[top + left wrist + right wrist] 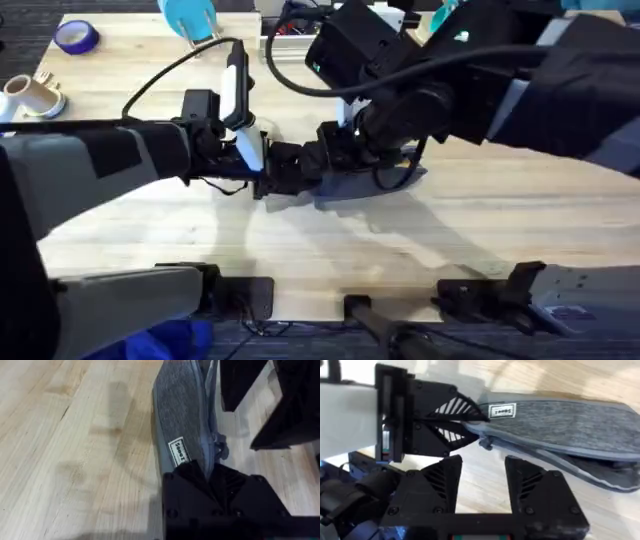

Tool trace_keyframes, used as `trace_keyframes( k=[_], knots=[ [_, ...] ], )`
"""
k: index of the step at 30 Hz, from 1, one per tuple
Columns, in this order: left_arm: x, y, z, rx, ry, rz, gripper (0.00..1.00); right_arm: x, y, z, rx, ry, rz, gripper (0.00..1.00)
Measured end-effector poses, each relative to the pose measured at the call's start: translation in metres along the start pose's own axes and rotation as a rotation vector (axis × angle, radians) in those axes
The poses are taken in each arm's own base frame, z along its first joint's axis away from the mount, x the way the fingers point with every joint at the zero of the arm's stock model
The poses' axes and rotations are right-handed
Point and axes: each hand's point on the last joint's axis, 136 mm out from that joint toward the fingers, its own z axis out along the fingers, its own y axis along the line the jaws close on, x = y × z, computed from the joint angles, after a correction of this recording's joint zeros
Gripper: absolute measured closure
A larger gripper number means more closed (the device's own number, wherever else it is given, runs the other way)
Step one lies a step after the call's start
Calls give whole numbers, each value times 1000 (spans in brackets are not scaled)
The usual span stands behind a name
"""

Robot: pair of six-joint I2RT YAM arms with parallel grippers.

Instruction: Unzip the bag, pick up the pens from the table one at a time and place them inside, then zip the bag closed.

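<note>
The bag, soft grey fabric, lies mid-table under both arms. It looks light and floppy, likely to slide or crumple unless pinned at one end. The left gripper pinches its left end by the label. The right gripper hangs spread just near the zipper pull, the small part to grasp.
</note>
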Motion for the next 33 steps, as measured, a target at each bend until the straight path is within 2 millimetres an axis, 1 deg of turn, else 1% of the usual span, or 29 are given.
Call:
trace_keyframes(
  k=[7, 16, 26, 33],
  knots=[
    [0, 0, 0, 0, 0, 0, 958, -2, -5, 6, 36, -9, 54, 481],
    [0, 0, 0, 0, 0, 0, 958, -2, -1, 16, 48, -6, 59, 486],
    [0, 0, 0, 0, 0, 1, 958, -3, -2, 34, 73, 14, 68, 484],
    [0, 0, 0, -1, 0, 0, 958, -6, -3, 37, 81, 2, 71, 474]
  ],
)
